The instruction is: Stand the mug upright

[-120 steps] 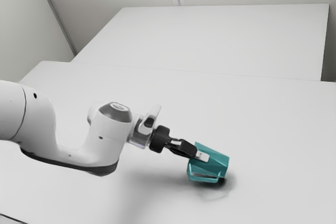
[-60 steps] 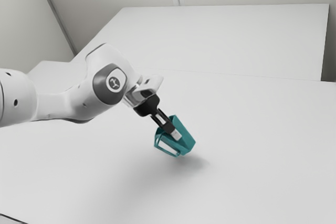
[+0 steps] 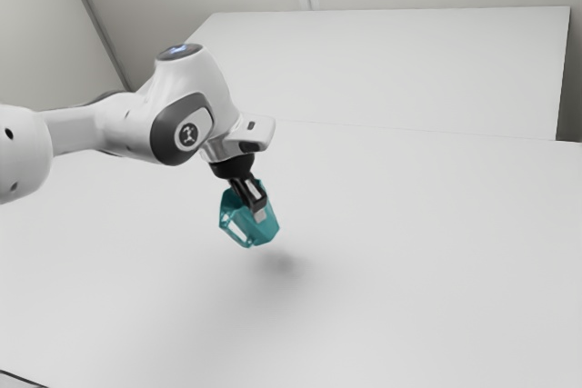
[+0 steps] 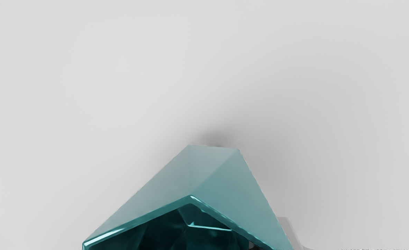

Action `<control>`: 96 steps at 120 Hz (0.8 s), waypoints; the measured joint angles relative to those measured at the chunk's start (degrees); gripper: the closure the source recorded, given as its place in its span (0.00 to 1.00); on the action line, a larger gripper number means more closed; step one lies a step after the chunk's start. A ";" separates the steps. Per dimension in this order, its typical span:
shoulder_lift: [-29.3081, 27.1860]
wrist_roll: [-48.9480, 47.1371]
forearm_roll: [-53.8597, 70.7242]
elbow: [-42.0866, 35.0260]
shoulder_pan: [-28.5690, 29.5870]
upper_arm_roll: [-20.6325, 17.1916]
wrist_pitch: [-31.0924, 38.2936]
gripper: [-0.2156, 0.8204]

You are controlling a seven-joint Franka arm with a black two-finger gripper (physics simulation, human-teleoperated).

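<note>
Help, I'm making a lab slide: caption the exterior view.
Black two-finger gripper of a Franka arm holding a faceted teal mug tilted above a pale table.

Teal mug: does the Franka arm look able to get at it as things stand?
Yes, by the look of it: the pincer seems to have the mug by its wall, tilted above the table, so no gap is left to cross.
</note>
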 joint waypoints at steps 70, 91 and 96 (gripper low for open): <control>-0.74 -17.11 8.49 -4.46 2.08 0.02 0.90 0.96; -0.57 -20.94 11.31 -5.28 2.73 0.02 3.59 0.96; -0.47 -21.77 11.79 -5.42 2.77 0.02 4.09 0.96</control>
